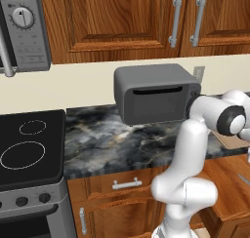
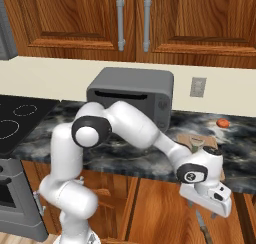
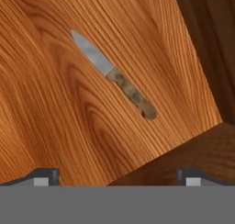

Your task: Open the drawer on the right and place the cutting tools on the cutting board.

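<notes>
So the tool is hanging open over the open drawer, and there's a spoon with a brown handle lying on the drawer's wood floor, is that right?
Not quite. What lies on the drawer floor is a knife, not a spoon: the hand view shows a pointed silvery blade on a mottled brown handle. The rest holds: the tool hangs open above it, touching nothing.

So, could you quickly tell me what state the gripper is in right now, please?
Gripper: open, jaws spread wide, holding nothing; it hangs above the knife lying in the drawer.
</notes>
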Robot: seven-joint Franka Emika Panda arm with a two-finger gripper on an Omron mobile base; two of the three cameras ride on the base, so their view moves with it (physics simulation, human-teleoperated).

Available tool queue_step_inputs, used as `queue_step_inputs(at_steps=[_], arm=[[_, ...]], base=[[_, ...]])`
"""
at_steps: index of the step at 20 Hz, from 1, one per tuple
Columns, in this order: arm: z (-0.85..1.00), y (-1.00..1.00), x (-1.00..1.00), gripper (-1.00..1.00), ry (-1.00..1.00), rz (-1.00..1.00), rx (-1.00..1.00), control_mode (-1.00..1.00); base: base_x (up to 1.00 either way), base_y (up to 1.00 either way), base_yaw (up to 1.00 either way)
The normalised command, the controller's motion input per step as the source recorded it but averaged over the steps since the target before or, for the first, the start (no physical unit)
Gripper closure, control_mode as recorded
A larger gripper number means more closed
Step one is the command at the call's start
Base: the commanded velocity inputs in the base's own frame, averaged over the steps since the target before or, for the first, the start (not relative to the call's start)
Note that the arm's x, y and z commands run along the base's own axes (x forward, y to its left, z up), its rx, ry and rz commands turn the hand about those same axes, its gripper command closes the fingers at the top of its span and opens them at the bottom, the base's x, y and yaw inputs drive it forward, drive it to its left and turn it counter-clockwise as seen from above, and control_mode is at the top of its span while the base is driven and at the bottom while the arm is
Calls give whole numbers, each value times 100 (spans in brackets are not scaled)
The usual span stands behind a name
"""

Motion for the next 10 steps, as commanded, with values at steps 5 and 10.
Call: queue_step_inputs(at_steps=[5, 10], arm=[[-33, -5, 0, -100, -13, 10, -6, -100], [-28, -19, 0, -100, -5, 12, -2, -100]], base=[[0, 0, 0], [0, 0, 0]])
